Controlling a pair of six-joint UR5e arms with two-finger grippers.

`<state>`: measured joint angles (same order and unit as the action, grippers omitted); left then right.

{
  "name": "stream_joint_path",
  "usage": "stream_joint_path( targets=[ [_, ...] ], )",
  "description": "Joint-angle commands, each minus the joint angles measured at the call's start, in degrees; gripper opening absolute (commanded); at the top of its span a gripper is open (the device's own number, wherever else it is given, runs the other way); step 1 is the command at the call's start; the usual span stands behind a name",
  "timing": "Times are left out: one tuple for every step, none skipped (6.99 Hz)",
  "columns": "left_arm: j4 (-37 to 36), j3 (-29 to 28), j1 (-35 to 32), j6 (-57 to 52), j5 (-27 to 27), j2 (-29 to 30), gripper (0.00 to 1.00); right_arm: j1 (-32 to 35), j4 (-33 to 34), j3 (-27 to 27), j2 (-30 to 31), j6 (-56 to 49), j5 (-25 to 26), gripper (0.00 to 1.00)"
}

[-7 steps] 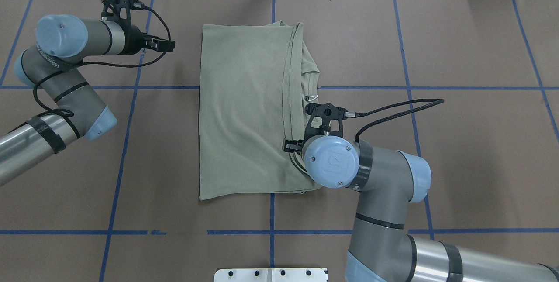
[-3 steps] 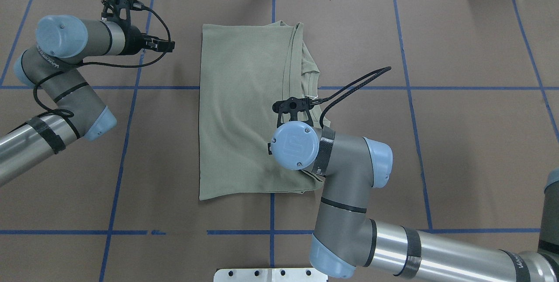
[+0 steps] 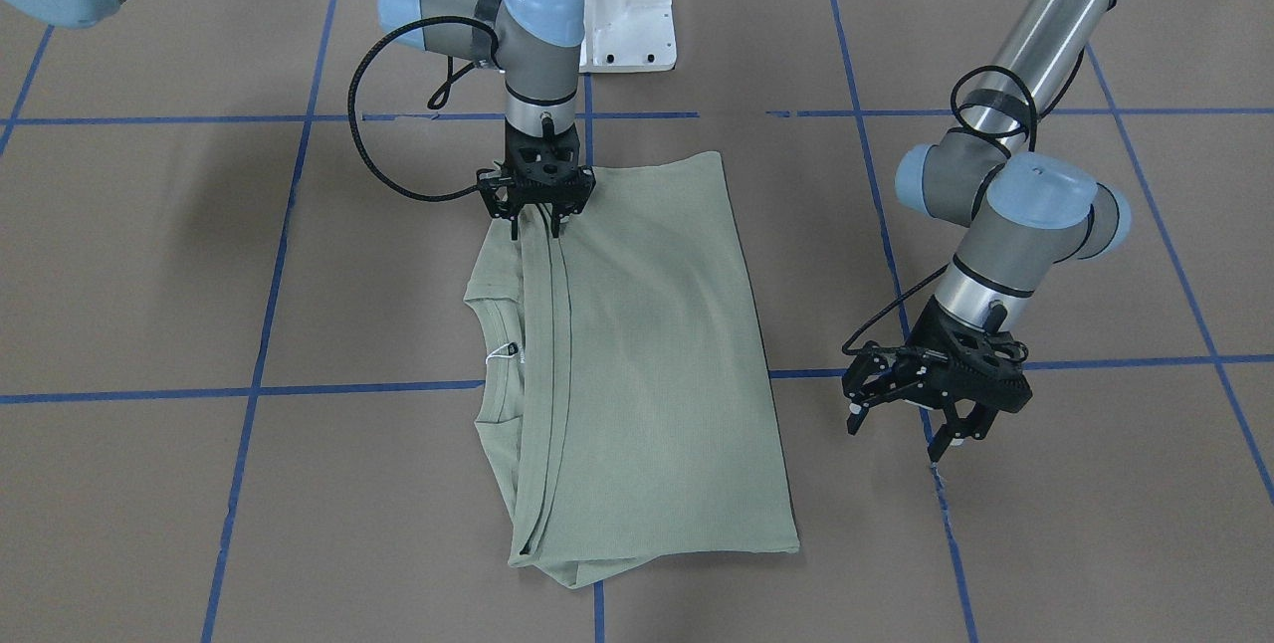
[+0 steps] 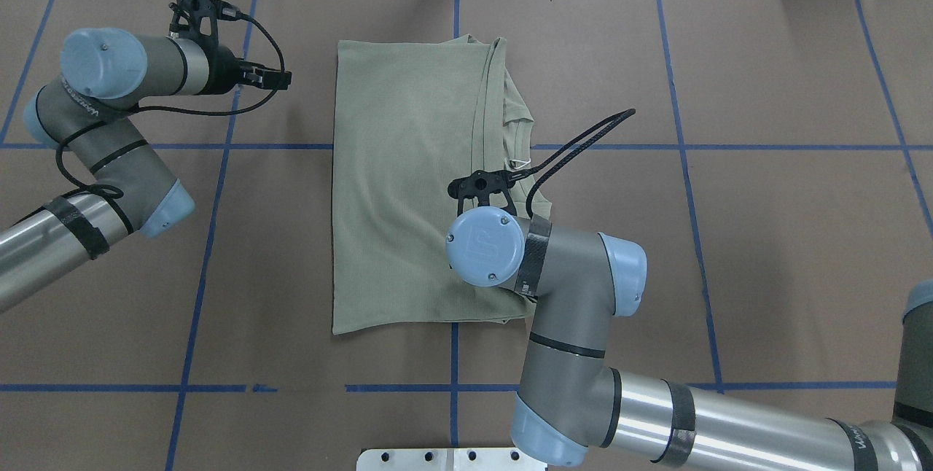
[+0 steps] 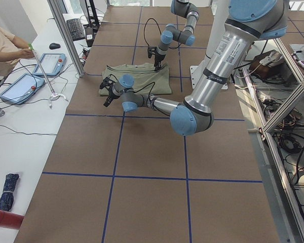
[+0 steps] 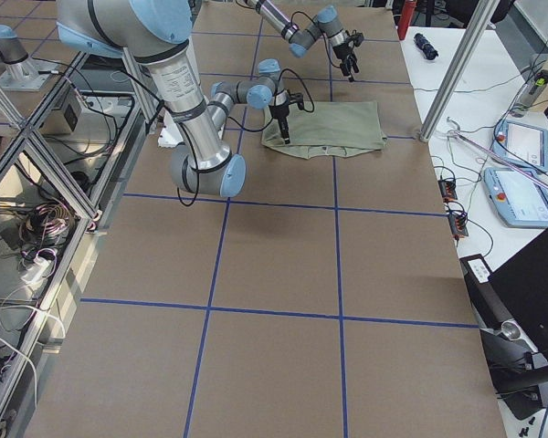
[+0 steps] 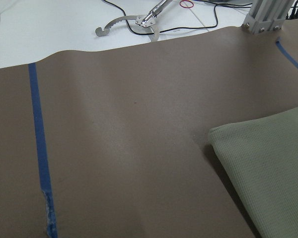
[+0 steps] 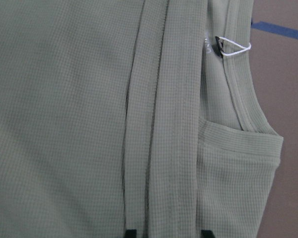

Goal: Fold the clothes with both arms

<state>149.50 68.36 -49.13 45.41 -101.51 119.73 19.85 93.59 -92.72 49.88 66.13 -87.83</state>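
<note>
Shift: right arm moved inward over shirt hems, jaws open, astride them; left arm idle, jaws open. Pinch looks next.

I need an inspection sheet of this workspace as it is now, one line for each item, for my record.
Surface: brown table cover with a blue tape grid, lying flat.
Job's things: sage-green shirt folded, flat at mid-table; collar on the robot's right side.
Clutter: nothing seen on the table.
Grippers: right gripper points down at the shirt's folded edges, fingers apart, fabric not lifted; left gripper open over bare cover beside the shirt.
Cables: right wrist cable loops out past the collar side; left wrist cable hangs off the shirt.
Surroundings: white pedestal base; side bench with teach pendants; a person's arm.
</note>
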Motion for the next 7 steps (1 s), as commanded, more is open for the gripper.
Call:
stream_joint_path(
  targets=[
    [0.0, -0.07, 0.09, 0.02, 0.0, -0.11, 1.0, -0.42, 0.02, 0.09, -0.31, -0.21, -0.15, 0.53],
    [0.0, -0.07, 0.09, 0.02, 0.0, -0.11, 1.0, -0.6, -0.07, 0.0, -0.49, -0.3, -0.15, 0.53],
    [0.0, -0.07, 0.09, 0.02, 0.0, -0.11, 1.0, -1.12, -0.07, 0.17, -0.32, -0.3, -0.06, 0.53],
    [0.0, -0.07, 0.09, 0.02, 0.0, -0.11, 1.0, -1.21, 0.02, 0.35, -0.31, -0.3, -0.06, 0.53],
    [0.0, -0.07, 0.09, 0.02, 0.0, -0.11, 1.0, -1.21, 0.1, 0.44, -0.14, -0.39, -0.06, 0.43],
    [0.0, -0.07, 0.09, 0.02, 0.0, -0.11, 1.0, -1.21, 0.19, 0.35, -0.05, -1.0, -0.06, 0.18],
    [0.0, -0.07, 0.18, 0.02, 0.0, -0.11, 1.0, -0.95, 0.54, 0.26, -0.05, -2.05, -0.06, 0.0]
  ],
)
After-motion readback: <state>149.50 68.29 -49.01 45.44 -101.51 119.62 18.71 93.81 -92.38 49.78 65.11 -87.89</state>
